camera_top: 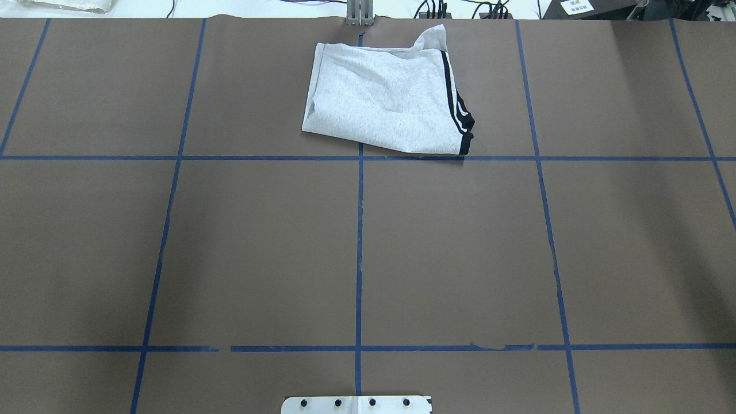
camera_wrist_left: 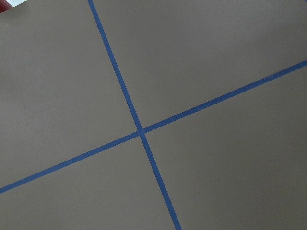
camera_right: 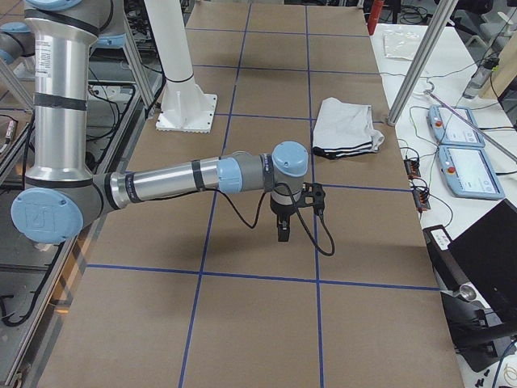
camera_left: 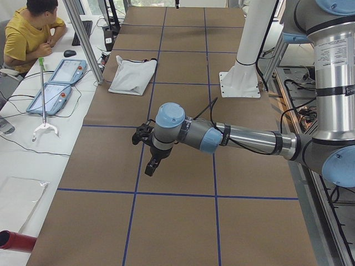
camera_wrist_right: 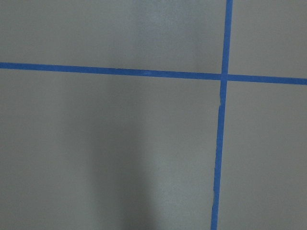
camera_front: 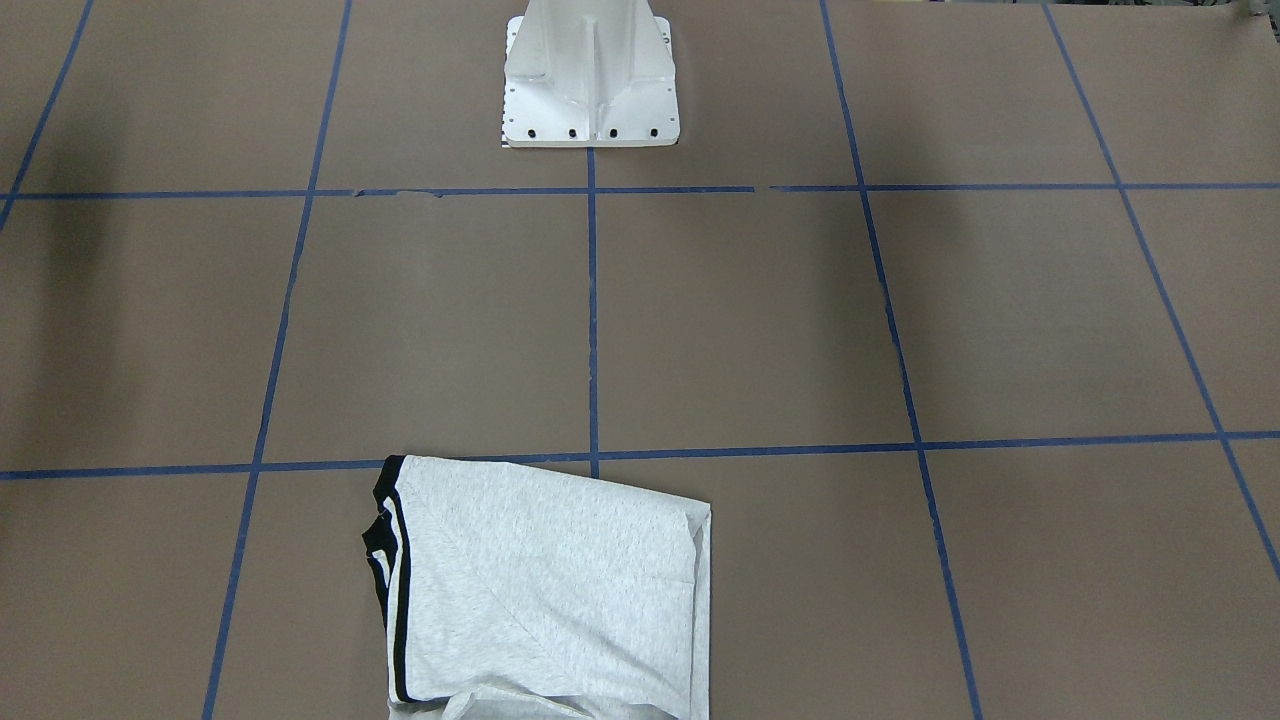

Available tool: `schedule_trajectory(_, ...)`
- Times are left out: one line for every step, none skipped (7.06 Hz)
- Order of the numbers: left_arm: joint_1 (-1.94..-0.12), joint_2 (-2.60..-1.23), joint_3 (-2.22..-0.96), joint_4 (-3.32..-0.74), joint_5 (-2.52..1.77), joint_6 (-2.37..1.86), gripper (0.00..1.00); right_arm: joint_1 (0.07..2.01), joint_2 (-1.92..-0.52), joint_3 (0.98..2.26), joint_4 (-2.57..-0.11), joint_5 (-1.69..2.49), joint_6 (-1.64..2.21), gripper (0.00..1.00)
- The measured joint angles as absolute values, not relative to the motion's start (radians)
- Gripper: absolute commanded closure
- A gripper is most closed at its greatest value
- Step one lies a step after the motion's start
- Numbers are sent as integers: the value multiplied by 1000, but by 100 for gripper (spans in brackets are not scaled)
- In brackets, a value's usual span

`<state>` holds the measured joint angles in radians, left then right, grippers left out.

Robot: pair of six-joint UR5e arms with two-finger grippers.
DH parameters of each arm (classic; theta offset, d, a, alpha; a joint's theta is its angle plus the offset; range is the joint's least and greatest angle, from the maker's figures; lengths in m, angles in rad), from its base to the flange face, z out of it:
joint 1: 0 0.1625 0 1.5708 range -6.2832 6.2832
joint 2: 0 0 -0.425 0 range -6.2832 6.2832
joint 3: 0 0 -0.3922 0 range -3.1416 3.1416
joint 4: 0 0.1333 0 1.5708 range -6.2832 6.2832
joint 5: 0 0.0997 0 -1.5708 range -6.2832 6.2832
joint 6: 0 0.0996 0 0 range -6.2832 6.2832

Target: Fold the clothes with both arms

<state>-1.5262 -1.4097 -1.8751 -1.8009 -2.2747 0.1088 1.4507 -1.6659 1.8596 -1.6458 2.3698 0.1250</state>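
The grey T-shirt (camera_top: 385, 100) lies folded compactly, seemingly finished; left gripper (camera_left: 150, 169) and right gripper (camera_right: 282, 234) hang well apart from it, spread or pressed together not discernible

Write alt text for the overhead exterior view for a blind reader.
A folded grey T-shirt lies near the far edge of a brown table gridded with blue tape, black-and-white stripes on its right. A white base plate shows at bottom.
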Motion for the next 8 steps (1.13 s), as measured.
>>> schedule_trajectory(-1526, -1412, -1878, -1805, -2275, 109, 0, 1459, -1666, 1853, -1646, 2385, 117, 0)
schedule_trajectory(-1526, -1420, -1876, -1808, -2272, 109, 0, 1462, -1666, 1850, -1645, 2390, 114, 0)
schedule_trajectory(-1526, -1426, -1874, -1808, -2268, 108, 0, 1464, -1668, 1849, -1643, 2392, 113, 0)
schedule_trajectory(-1526, -1429, -1874, -1808, -2269, 108, 0, 1464, -1668, 1849, -1642, 2391, 113, 0)
schedule_trajectory(-1526, -1429, -1874, -1808, -2271, 107, 0, 1465, -1669, 1848, -1643, 2388, 113, 0)
schedule_trajectory(-1527, -1430, -1874, -1808, -2271, 107, 0, 1465, -1670, 1848, -1642, 2386, 113, 0)
schedule_trajectory(-1527, -1429, -1874, -1809, -2270, 108, 0, 1465, -1672, 1847, -1642, 2386, 113, 0)
schedule_trajectory(-1528, -1429, -1873, -1809, -2270, 108, 0, 1465, -1673, 1844, -1641, 2387, 113, 0)
